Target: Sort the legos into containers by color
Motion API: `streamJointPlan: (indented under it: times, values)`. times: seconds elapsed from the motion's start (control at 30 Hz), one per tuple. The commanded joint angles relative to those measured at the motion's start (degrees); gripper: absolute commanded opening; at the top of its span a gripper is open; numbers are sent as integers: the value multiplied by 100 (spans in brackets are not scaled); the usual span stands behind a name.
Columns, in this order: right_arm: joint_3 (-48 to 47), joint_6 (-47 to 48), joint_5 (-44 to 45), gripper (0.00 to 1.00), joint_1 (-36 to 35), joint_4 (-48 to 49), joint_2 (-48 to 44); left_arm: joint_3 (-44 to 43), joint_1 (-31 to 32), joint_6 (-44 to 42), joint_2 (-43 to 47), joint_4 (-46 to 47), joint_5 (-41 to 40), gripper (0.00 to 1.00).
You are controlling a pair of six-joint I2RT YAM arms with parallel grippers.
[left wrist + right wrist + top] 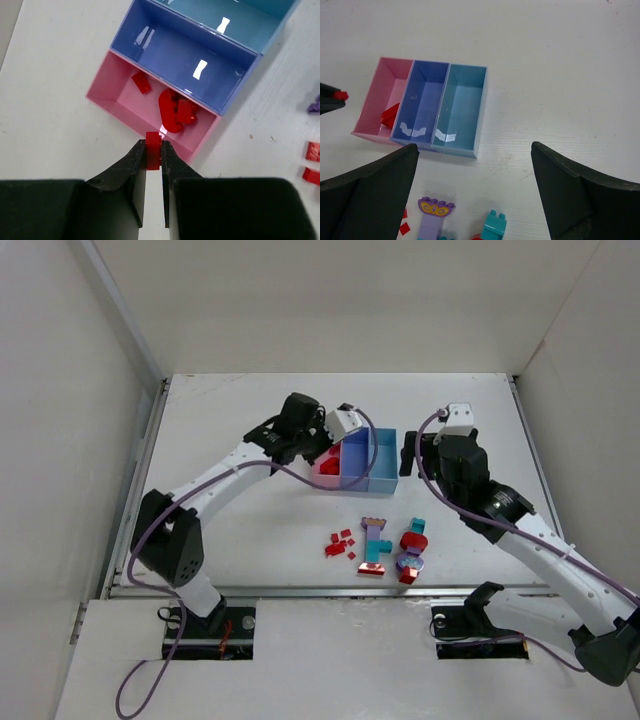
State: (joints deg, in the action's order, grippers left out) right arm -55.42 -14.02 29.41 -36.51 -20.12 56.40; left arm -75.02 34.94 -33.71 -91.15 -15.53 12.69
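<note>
My left gripper [153,145] is shut on a small red brick [153,150] and hangs over the left rim of the pink bin [117,95]. Inside that bin lie a curved red piece [170,115] and a small red brick [141,81]. Joined to it are the purple-blue bin [185,60] and the light blue bin [240,20]; no bricks show in either. My right gripper [474,146] stands wide open above the table, right of the bins, holding nothing. Loose legos lie nearer the arms: red chips [340,543], a purple and teal stack [375,540] and a red and teal clump [412,540].
White walls [80,330] enclose the table on three sides. A metal rail [300,590] runs along the near edge. A purple cable [150,540] trails along the left arm. In the right wrist view a purple crown-shaped piece [436,207] and a teal brick [494,227] lie below the bins.
</note>
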Motion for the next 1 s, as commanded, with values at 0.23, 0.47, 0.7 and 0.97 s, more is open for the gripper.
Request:
streamJointPlan:
  times: [0.23,0.47,0.7,0.97]
  values:
    - [-364,645,-593,99,-58,8,125,-1031,-145,322,-1317,-20,-337,4]
    - [-417,1172,-1691,99,-58,70,125,-1032,-207,330,-1256,-196,-232,50]
    - [-479,1621,-2949,99,-58,-229,283,-1172,-207,673,-914,-477,5,71]
    - [-426,1683,-3318,99,-111,-308,336,-794,-469,673,-545,-485,-73,70]
